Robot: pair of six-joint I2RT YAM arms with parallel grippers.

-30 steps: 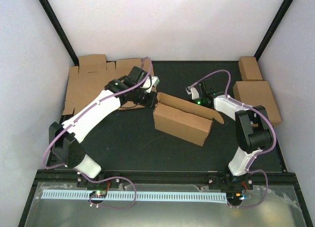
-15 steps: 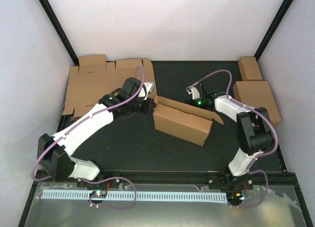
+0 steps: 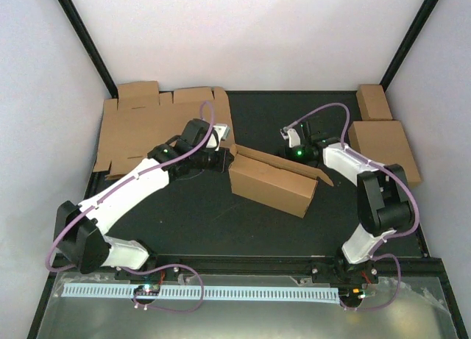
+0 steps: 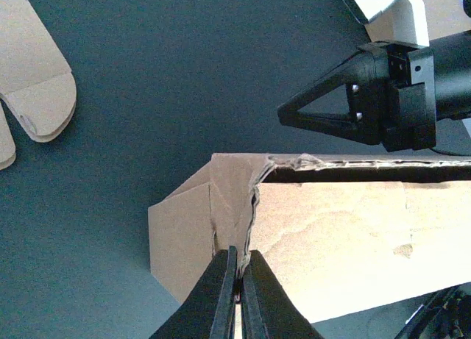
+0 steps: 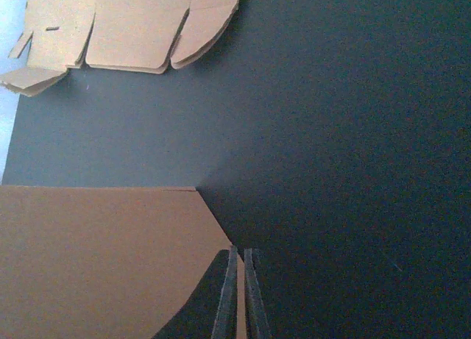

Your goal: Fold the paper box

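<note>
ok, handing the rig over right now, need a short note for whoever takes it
Left pincer: shut on a creased wall edge at the left end of the paper box.
Right pincer: shut, behind the box's long back side; can't tell if it grips the edge of the box's rounded flap.
Box: mid-table, on the black mat.
Done: walls are up.
Left: top is open, flap not folded over or tucked.
Flat cardboard sheets lie far left.
</note>
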